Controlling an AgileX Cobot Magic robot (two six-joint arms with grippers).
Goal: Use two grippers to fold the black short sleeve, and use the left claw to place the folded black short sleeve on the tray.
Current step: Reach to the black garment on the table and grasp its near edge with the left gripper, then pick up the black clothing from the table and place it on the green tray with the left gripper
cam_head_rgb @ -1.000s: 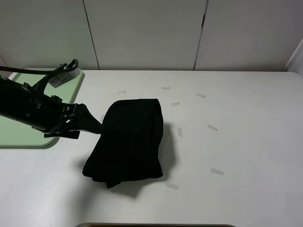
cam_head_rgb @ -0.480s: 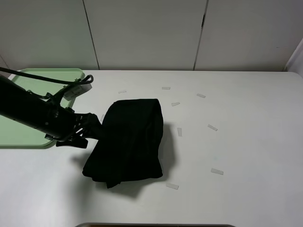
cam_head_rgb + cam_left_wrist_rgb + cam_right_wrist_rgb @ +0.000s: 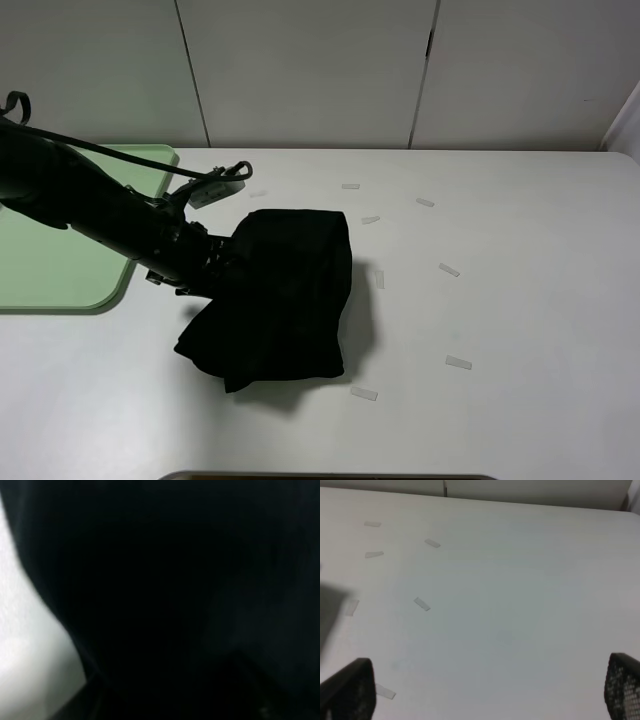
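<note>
The folded black short sleeve (image 3: 283, 300) lies in a rumpled stack on the white table, near the middle in the exterior high view. My left gripper (image 3: 214, 268) is pushed against the stack's left edge, and its fingers are lost against the black cloth. The left wrist view is almost filled by the black cloth (image 3: 180, 580), with a strip of table (image 3: 25, 630) beside it. The green tray (image 3: 60, 275) sits at the far left behind the left arm. My right gripper (image 3: 480, 700) is open and empty over bare table, and it does not show in the exterior high view.
Several small white tape strips (image 3: 448, 270) are scattered on the table right of and behind the shirt; they also show in the right wrist view (image 3: 422, 603). A white panelled wall (image 3: 320, 70) stands behind the table.
My left arm has moved right from beside the tray until its gripper is against the shirt's left edge. The shirt's upper part has shifted slightly right.
</note>
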